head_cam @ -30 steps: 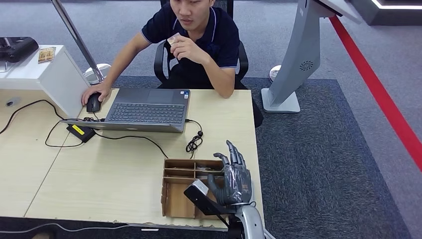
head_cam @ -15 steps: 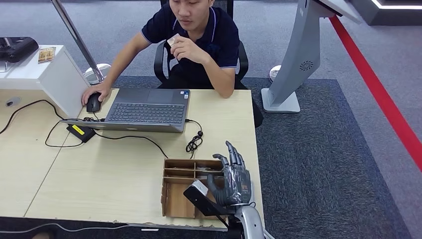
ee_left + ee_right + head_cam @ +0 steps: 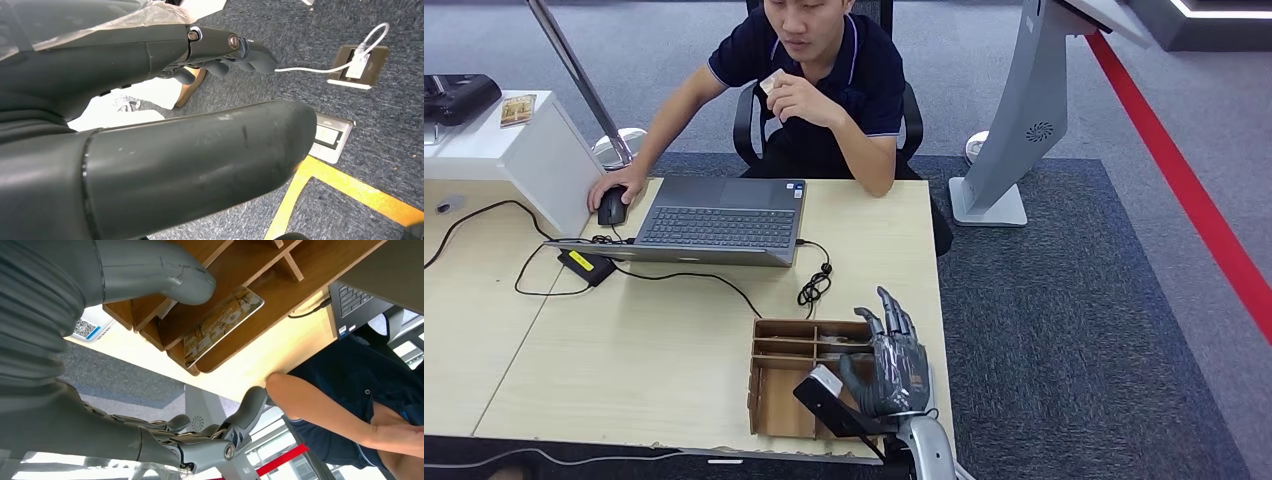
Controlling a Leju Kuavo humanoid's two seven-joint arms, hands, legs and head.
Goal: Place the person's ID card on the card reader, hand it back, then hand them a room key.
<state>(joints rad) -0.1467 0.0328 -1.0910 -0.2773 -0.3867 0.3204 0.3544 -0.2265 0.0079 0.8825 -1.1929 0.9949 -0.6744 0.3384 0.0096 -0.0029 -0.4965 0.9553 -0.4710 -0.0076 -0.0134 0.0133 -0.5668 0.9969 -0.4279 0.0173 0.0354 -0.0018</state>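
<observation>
The person [image 3: 824, 70] sits behind the desk and holds a small card [image 3: 771, 80] up near the chin. A wooden divided tray [image 3: 779, 395] stands at the desk's near right corner. A patterned key card [image 3: 222, 325] lies flat in one of its compartments. My right hand [image 3: 892, 365] hovers over the tray's right side with its fingers apart and nothing in it. Its thumb [image 3: 155, 275] hangs just above the key card without touching it. My left hand [image 3: 225, 50] hangs over the carpeted floor with nothing in it.
An open laptop [image 3: 719, 222] sits in front of the person, whose other hand rests on a mouse [image 3: 611, 207]. Cables and a small black box [image 3: 587, 265] lie on the desk [image 3: 624, 340]. A white stand [image 3: 524, 150] carries a black device [image 3: 459, 95]. A grey kiosk [image 3: 1024, 120] stands at the right.
My right hand has dipped very slightly over the tray. Nothing else has moved.
</observation>
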